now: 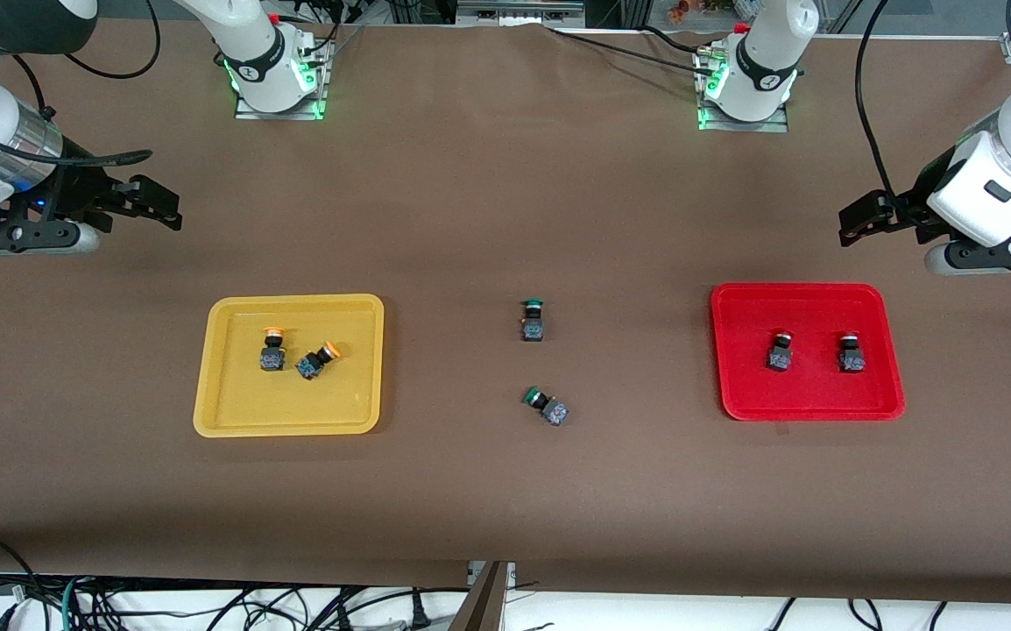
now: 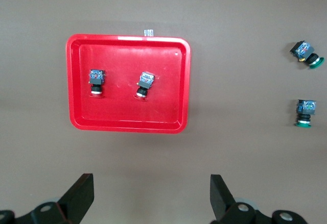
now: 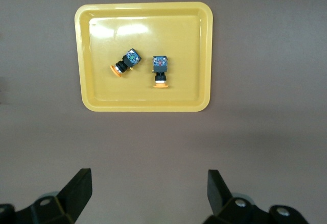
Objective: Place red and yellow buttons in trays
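Note:
The yellow tray (image 1: 225, 412) toward the right arm's end holds two orange-yellow-capped buttons, both on their sides (image 1: 316, 361); both show in the right wrist view (image 3: 160, 71) (image 3: 125, 62), in the tray (image 3: 97, 99). The red tray (image 1: 808, 298) toward the left arm's end holds two red-capped buttons (image 1: 780, 351) (image 1: 851, 352), also in the left wrist view (image 2: 96, 81) (image 2: 144, 85), in the tray (image 2: 127, 124). My left gripper (image 1: 856, 223) is open and empty above bare table, clear of the red tray. My right gripper (image 1: 159, 206) is open and empty above bare table, clear of the yellow tray.
Two green-capped buttons lie on the brown table between the trays, both on their sides, one nearer the front camera. They also show in the left wrist view (image 2: 305, 114) (image 2: 305, 53). Cables hang below the table's front edge.

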{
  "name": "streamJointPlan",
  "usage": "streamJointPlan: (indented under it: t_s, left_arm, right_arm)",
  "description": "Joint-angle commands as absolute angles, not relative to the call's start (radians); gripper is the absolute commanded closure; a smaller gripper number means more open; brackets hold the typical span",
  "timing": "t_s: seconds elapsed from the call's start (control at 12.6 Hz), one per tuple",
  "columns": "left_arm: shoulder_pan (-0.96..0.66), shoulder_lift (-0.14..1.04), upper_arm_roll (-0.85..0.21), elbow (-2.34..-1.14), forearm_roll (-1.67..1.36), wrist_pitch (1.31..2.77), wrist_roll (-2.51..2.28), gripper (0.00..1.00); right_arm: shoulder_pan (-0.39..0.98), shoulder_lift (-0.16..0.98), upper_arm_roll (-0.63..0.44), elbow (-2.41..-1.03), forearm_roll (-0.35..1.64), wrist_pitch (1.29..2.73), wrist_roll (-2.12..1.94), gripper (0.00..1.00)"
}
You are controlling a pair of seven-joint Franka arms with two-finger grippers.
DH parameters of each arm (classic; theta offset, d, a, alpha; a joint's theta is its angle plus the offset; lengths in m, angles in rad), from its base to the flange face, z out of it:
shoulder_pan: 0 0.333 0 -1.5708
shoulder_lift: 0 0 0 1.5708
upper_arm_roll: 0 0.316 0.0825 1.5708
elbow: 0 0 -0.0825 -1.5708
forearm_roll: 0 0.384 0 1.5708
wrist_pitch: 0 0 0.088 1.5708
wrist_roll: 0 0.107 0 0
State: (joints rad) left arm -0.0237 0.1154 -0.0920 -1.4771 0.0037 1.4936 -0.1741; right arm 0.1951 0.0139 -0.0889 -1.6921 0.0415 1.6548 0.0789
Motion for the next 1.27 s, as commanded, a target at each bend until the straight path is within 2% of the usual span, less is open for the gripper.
streamJointPlan:
  t_s: [0.0, 0.48, 1.19]
  left_arm:
    - [-0.017, 0.135, -0.089, -1.437, 0.003, 1.454, -0.144, 0.0]
    - [-0.018, 0.144, -0.09, -1.436, 0.003, 1.456, -0.146, 0.0]
    - [-0.014, 0.146, -0.089, -1.434, 0.003, 1.456, -0.144, 0.0]
  right_arm:
    - [0.181, 0.032, -0.06, -1.651, 0.008, 1.646, 0.091, 0.0]
    - [0.195, 0.061, -0.055, -1.62, -0.081, 1.666, 0.081, 0.01]
    - [0.193, 0.077, -0.06, -1.611, -0.052, 1.667, 0.091, 0.0]
